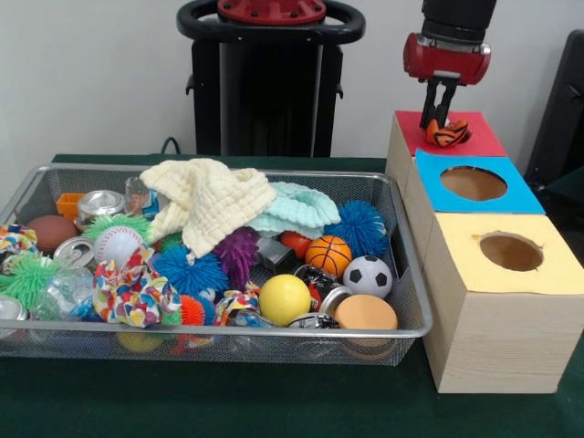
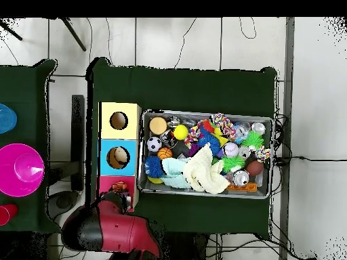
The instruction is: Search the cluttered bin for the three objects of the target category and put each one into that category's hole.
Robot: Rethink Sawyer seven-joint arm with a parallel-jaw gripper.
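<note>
The silver wire-mesh bin (image 1: 228,330) is full of balls, cans, spiky toys and cloths; it also shows in the overhead view (image 2: 203,113). To its right stand three wooden boxes. The farthest one has the red face (image 1: 479,139), and its hole is mostly covered. My gripper (image 1: 438,122) hangs straight over that hole. Its fingers are close together on an orange and black striped fabric piece (image 1: 450,135), which rests at the hole's mouth. In the overhead view the striped piece (image 2: 120,185) lies on the red box (image 2: 106,183), with my red arm (image 2: 112,230) beside it.
A blue-faced box (image 1: 520,193) and a yellow-faced box (image 1: 557,265) stand nearer the camera, each with an open round hole. In the bin lie a cream cloth (image 1: 210,196), a mint cloth (image 1: 301,210), a yellow ball (image 1: 284,298), a small basketball (image 1: 328,255) and a small soccer ball (image 1: 368,276).
</note>
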